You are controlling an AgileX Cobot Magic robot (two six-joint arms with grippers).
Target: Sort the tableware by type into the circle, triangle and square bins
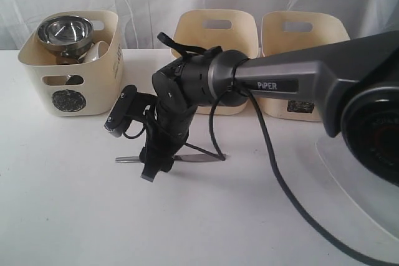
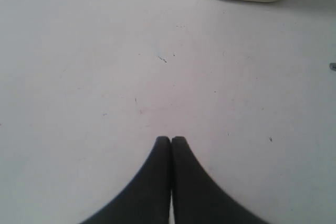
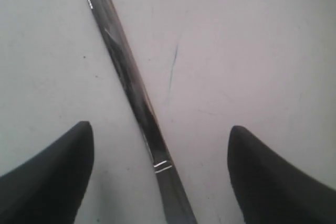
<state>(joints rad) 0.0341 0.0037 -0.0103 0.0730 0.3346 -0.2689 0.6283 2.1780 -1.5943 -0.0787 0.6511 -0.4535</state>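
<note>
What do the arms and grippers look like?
Right arm: grey tubular link marked PIPER in white, black wrist joints, loose black cable, small black wrist camera. Right gripper and left gripper: matte black fingers tapering to rounded tips. Left arm not in view.

Steel knife [image 3: 131, 87] lying flat, steel bowl [image 1: 62, 30] in bin [image 1: 93, 85]
</note>
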